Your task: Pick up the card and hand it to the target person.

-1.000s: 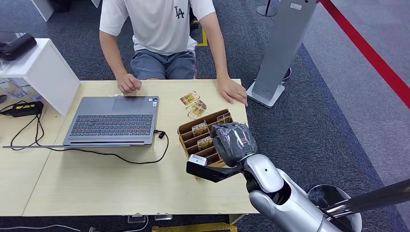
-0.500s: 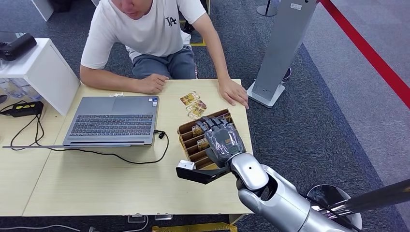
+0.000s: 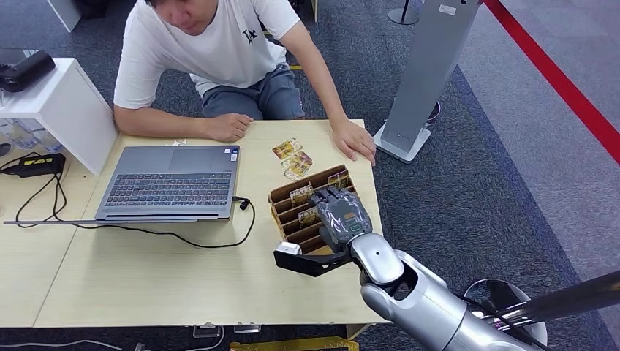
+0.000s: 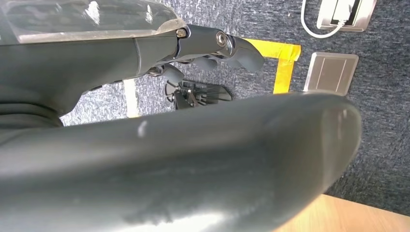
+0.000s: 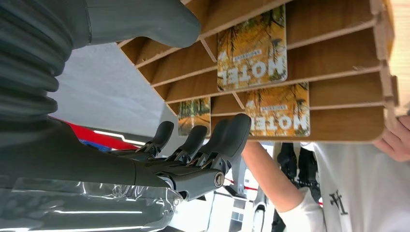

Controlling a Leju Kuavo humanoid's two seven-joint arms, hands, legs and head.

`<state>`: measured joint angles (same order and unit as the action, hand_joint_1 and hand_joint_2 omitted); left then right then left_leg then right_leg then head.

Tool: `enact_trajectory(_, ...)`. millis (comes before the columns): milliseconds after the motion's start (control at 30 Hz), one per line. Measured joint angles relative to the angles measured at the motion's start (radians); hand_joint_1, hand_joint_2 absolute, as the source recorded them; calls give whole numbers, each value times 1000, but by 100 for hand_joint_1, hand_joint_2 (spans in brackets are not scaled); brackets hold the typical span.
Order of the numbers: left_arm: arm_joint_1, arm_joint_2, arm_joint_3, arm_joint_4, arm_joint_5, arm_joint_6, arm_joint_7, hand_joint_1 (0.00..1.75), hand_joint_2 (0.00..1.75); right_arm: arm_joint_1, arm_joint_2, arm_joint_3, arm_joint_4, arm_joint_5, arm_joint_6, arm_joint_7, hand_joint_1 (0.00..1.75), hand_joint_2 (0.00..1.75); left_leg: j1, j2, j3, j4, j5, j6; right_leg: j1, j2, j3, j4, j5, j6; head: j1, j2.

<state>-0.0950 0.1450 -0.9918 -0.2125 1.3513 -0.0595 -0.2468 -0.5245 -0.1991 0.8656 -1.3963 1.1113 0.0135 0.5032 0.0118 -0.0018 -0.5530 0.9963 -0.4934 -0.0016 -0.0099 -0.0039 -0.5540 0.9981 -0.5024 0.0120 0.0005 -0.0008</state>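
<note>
In the head view the cards (image 3: 301, 194) stand upright in the slots of a wooden rack (image 3: 281, 199) at centre frame, on the right part of the tabletop (image 3: 146, 270). The right hand (image 3: 338, 217) hangs directly over the rack's right half, back of the hand up, fingers pointing towards the top of the frame and covering part of the slots. Two cards show just left of the hand, and another (image 3: 338, 178) peeks out beyond its fingertips.

In the right wrist view the fingers (image 5: 227, 137) are stretched out side by side, slightly bent, with the thumb (image 5: 140, 21) held well apart from them; the hand is wide and holds nothing. The fingertips sit close in front of the slotted cards, though whether they touch one cannot be told.

The nearest cards (image 5: 251, 48) are small rectangles printed with yellow-orange foliage and the word HOTEL in white.

Three more cards (image 3: 292, 157) lie flat on the tabletop above the rack, near the hand (image 3: 352, 139) of a person (image 3: 212, 51) in a white shirt at the top of the frame.

The left hand (image 4: 212, 53) in its wrist view hangs over grey carpet, fingers loosely curled around nothing.
</note>
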Motion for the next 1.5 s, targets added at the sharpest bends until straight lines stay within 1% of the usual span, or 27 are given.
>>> enact_trajectory(233, -1, 0, -1, 0, -4, -1, 0, 0, 0, -8, 0, 0, 45, -16, -6, 2, 73, 175, 0, 0, 0, 0, 0, 0, 0, 0, 0, 0, 0, 0, 0, 0)
enact_trajectory(367, -2, 0, -1, 0, -5, -1, 0, 0, 0, -15, 4, 0, 65, -23, -15, 2, 72, 175, 0, 0, 0, 0, 0, 0, 0, 0, 0, 0, 0, 0, 0, 0)
enact_trajectory(533, -2, 0, -1, 0, -7, -1, 0, 0, 0, -17, 7, 0, 81, -27, -18, 0, 77, 175, 0, 0, 0, 0, 0, 0, 0, 0, 0, 0, 0, 0, 0, 0)
enact_trajectory(700, -3, 0, -1, 0, -10, -2, 0, 0, 0, -17, 8, 0, 96, -29, -18, 0, 77, 175, 0, 0, 0, 0, 0, 0, 0, 0, 0, 0, 0, 0, 0, 0)
enact_trajectory(800, -3, 0, -2, 0, -11, -3, 1, 0, 0, -17, 8, 0, 102, -30, -18, 0, 83, 175, 0, 0, 0, 0, 0, 0, 0, 0, 0, 0, 0, 0, 0, 0)
enact_trajectory(1033, -3, 0, -2, 0, -12, -3, 2, 0, 0, -20, 9, 0, 108, -30, -22, 0, 110, 175, 0, 0, 1, 0, 0, 0, 0, 0, 0, 0, 0, 0, 0, 0)
enact_trajectory(1100, -3, 0, -2, 0, -12, -3, 2, 0, 0, -21, 9, 0, 108, -30, -23, 0, 113, 175, 0, 0, 1, 0, 0, 0, 0, 0, 0, 0, 0, 0, 0, 0)
enact_trajectory(1267, -3, 0, -2, 0, -12, -3, 2, 0, 0, -21, 9, 0, 108, -29, -23, 0, 111, 175, 0, 0, 0, 0, 0, 0, 0, 0, 0, 0, 0, 0, 0, 0)
enact_trajectory(1500, -3, 0, -3, 0, -12, -3, 2, 0, 0, -19, 9, 0, 101, -25, -24, 2, 95, 175, 0, 0, 1, 0, 0, 0, 0, 0, 0, 0, 0, 0, 0, 0)
